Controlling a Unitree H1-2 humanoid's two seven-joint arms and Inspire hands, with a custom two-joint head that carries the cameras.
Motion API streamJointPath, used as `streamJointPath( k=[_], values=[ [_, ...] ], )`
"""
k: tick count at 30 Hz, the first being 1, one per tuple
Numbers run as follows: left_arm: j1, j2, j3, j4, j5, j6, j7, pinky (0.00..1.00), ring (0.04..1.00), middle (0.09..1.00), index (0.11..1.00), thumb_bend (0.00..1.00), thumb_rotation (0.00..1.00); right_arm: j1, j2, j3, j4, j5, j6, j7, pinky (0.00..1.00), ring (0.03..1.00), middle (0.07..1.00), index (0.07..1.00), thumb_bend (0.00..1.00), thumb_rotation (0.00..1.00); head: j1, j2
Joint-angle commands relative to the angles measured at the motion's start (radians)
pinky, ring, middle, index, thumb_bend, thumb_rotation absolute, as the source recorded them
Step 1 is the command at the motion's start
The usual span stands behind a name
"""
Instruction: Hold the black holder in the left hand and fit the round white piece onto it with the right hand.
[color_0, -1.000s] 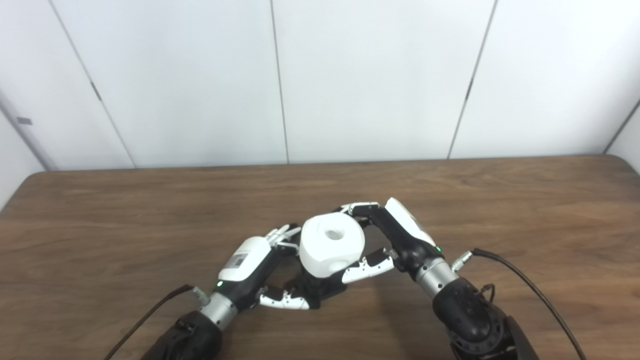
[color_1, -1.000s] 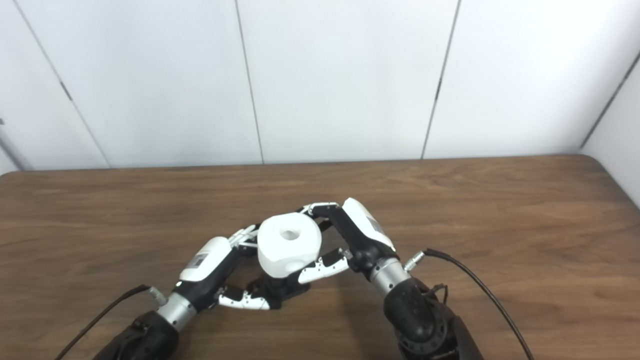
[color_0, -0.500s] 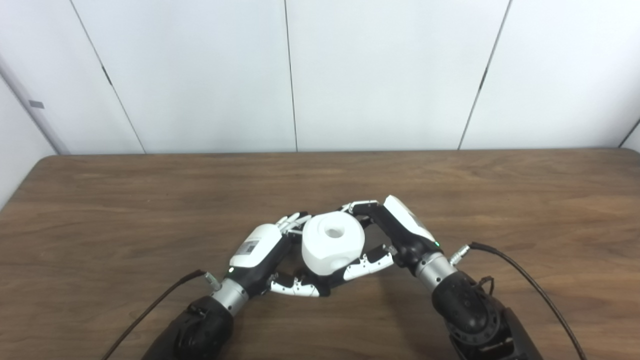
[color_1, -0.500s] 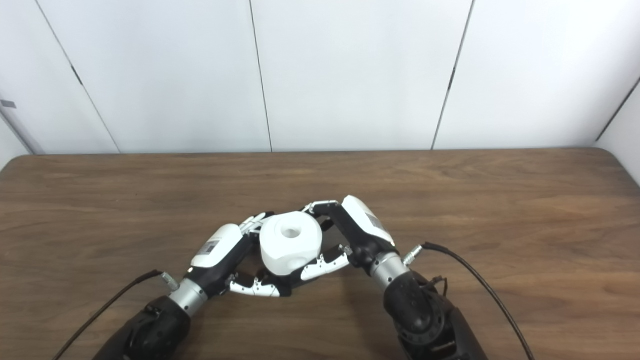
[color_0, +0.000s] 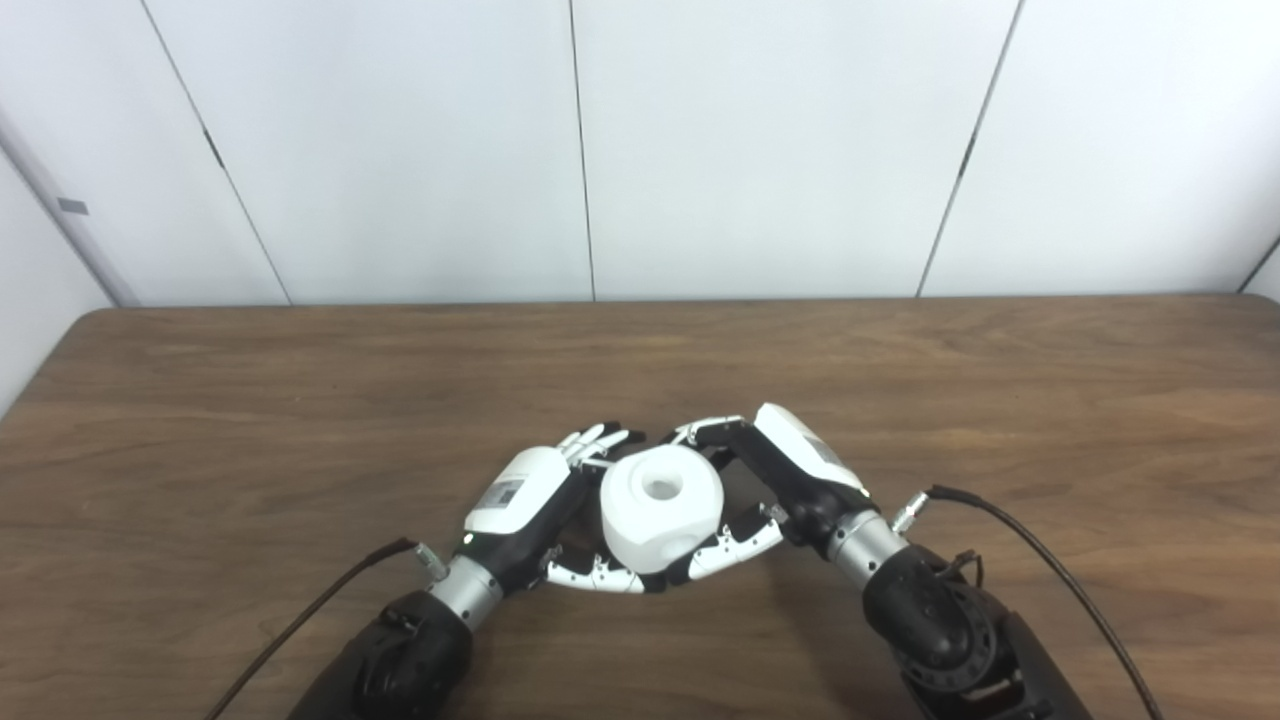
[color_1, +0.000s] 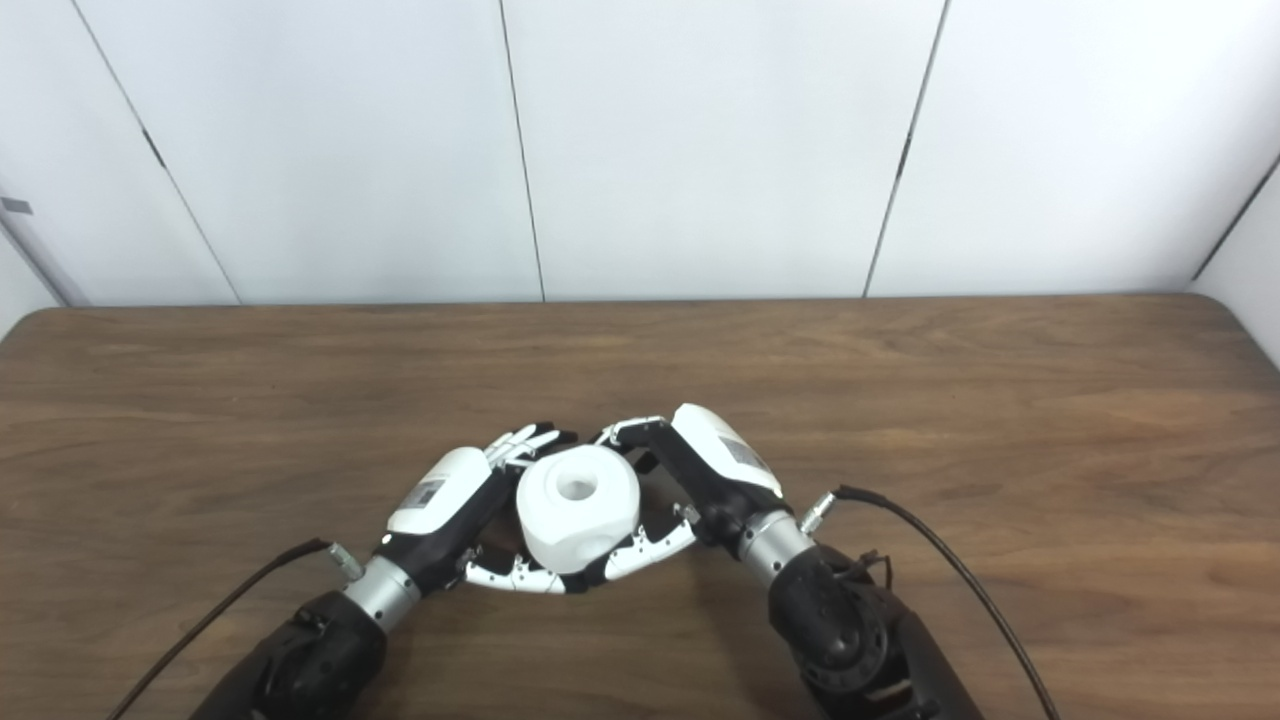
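The round white piece (color_0: 660, 505), with a hole in its top face, sits between both hands just above the table. My right hand (color_0: 775, 480) is shut on it, fingers behind and thumb in front. My left hand (color_0: 530, 500) curls around from the left side, its thumb under the piece's front. The black holder is almost wholly hidden beneath the white piece; only a dark sliver (color_0: 655, 582) shows between the two thumbs. Whether the piece is seated on the holder cannot be told.
The brown wooden table (color_0: 250, 420) stretches wide on both sides. A black cable (color_0: 1040, 560) trails from my right wrist, another cable (color_0: 310, 615) from my left. White wall panels stand behind the table's far edge.
The white piece and my right hand have come down toward the table and onto the holder; the black holder shows far less now. The camera shifted after the earliest frames.
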Motion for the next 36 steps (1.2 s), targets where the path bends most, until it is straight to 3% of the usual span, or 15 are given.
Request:
streamJointPath(
  k=[1,22,36],
  values=[
    [0.012,-0.005,-0.029,0.005,0.033,0.001,-0.044,0.97,0.982,0.927,0.484,0.52,0.05,-0.036,-0.003,0.007,-0.009,-0.010,-0.038,0.006,0.70,0.782,0.764,0.481,0.52,0.13,0.001,0.001],
    [0.020,-0.004,-0.037,-0.031,0.045,0.036,-0.060,0.98,0.980,0.932,0.484,0.52,0.06,-0.052,-0.006,-0.006,-0.001,-0.037,-0.056,0.001,0.74,0.792,0.760,0.480,0.52,0.13,0.003,0.015],
    [0.022,0.011,-0.028,-0.046,0.033,0.044,-0.072,0.98,0.981,0.933,0.483,0.52,0.06,-0.040,-0.071,-0.033,0.003,-0.038,-0.065,0.025,0.72,0.804,0.760,0.481,0.52,0.13,0.000,0.029]
  ],
)
